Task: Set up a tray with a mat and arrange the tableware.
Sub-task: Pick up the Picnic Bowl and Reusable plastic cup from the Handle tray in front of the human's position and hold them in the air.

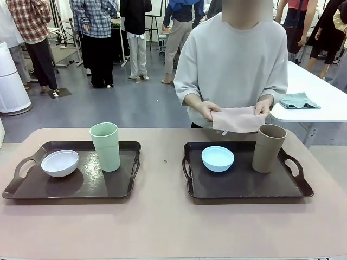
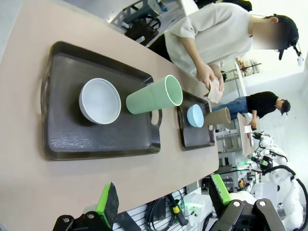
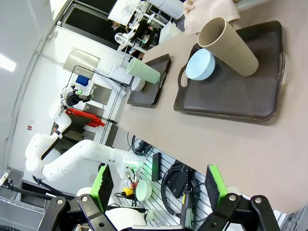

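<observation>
Person (image 1: 233, 59) holding pink mat (image 1: 237, 119) at far table (image 1: 162, 227) edge (just behind tan tumbler (image 1: 268, 147)). Both hanging released, gripping nothing: left gripper (image 2: 163, 192), right gripper (image 3: 159, 183).

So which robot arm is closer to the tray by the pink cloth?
The right one, probably. The pink cloth mat is held just behind the right-hand dark brown tray, and the open right gripper faces that tray.

White bowl (image 3: 138, 84) largely behind green tumbler (image 3: 144, 71); pink mat (image 3: 216, 8) partly beyond top edge
</observation>
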`<state>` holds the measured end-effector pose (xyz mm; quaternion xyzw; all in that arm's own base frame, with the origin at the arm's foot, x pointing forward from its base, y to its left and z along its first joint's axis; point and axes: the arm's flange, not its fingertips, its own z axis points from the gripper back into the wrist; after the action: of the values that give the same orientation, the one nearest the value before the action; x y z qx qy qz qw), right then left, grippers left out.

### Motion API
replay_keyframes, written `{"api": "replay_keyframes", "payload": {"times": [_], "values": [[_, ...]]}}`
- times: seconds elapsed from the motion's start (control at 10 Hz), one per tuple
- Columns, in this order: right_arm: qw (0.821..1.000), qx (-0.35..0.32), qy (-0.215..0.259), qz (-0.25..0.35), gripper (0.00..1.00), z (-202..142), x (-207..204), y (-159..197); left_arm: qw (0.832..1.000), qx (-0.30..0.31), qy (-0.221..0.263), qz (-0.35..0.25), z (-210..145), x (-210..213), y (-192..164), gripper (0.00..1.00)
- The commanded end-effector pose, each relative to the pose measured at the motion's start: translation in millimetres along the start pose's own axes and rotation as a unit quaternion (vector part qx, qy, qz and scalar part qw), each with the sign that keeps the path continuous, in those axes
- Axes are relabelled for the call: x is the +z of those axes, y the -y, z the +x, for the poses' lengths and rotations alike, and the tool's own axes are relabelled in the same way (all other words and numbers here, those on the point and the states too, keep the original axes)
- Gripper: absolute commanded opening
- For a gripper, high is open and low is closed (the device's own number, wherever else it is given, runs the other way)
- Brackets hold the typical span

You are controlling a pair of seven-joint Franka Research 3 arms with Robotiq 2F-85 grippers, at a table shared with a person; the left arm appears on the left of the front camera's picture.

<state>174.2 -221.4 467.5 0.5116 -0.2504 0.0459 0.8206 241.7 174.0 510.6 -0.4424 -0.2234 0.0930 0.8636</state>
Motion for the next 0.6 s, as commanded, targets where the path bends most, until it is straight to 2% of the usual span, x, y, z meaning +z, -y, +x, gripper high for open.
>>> {"api": "replay_keyframes", "payload": {"times": [0.0, 0.5], "values": [[1.0, 0.01, 0.008, 0.007, 1.0, 2.1, 1.1, -0.6, 1.0, -0.009, 0.005, -0.011, -0.3, 1.0, 0.0, 1.0], [1.0, 0.0, 0.001, -0.001, 1.0, -0.7, 0.8, -0.1, 1.0, 0.0, 0.0, 0.0, -0.1, 0.0, 0.0, 1.0]]}}
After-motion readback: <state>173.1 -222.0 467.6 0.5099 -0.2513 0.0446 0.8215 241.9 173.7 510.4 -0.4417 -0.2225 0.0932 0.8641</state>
